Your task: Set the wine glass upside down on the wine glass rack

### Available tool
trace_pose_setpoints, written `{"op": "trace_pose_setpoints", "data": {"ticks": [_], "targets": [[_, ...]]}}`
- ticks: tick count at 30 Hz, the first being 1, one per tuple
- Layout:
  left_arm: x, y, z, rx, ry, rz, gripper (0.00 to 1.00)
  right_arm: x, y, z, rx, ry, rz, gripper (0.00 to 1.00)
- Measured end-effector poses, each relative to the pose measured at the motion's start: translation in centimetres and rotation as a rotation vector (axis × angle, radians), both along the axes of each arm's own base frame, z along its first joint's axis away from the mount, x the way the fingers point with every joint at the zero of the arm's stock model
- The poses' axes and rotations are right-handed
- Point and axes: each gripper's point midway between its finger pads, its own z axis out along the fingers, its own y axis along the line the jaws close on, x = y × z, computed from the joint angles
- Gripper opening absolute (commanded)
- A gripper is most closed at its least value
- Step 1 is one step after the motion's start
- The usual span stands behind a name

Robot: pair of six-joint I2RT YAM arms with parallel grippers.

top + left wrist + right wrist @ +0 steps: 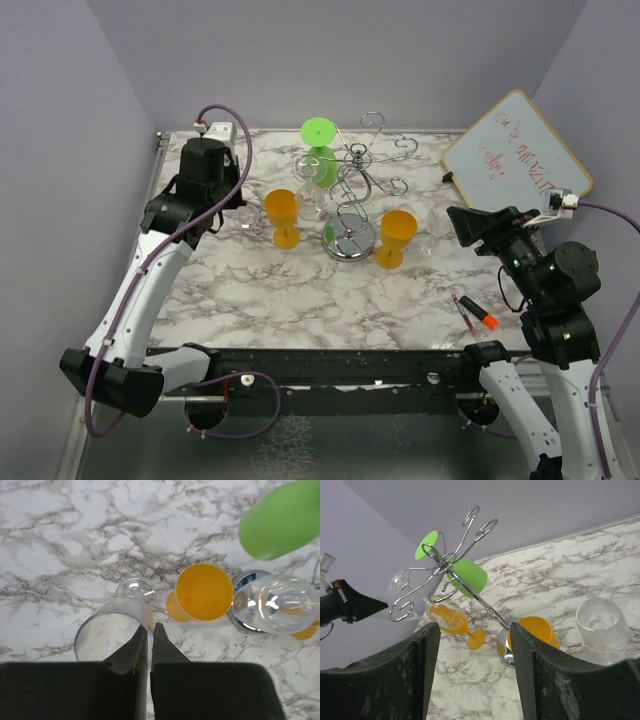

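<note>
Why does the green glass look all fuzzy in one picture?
Left wrist view: the green glass hangs very near the lens, so it is out of focus, while the wine glass pinched by the left gripper is sharp. Right wrist view: the green glass looks crisp. Top view: the wine glass rack gleams at its base.

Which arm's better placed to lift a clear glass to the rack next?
Left. The left gripper is shut on the rim of a clear wine glass; the right gripper is open, empty and back from the wine glass rack.
</note>
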Motion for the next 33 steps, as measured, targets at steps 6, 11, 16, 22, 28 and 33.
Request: {"op": "trace_pose_setpoints", "data": {"ticks": [6,11,16,22,28,33], "targets": [[-1.2,0.5,9.6,-0.126,-0.258,0.039,0.00,0.4,1.0,0.4,0.025,-0.003,0.053,0.62],[-2.9,0.7,17.2,-0.264,-0.473,0.048,0.00,1.2,2.1,1.1,0.060,-0.010,0.109,0.64],[-4.1,0.4,22.6,-0.390,-0.638,0.032,0.00,2.0,3.6,2.8,0.106,-0.048,0.187,0.64],[-3.8,-1.4,28.2,-0.585,-0.804,-0.040,0.00,4.5,5.4,5.6,0.181,-0.092,0.283,0.69],[-2.6,-5.4,31.1,-0.793,-0.857,-0.215,0.00,6.5,6.3,7.3,0.312,-0.071,0.320,0.72],[-1.2,-9.4,31.7,-0.968,-0.811,-0.344,0.00,7.4,6.4,9.4,0.408,-0.078,0.327,0.74]]}}
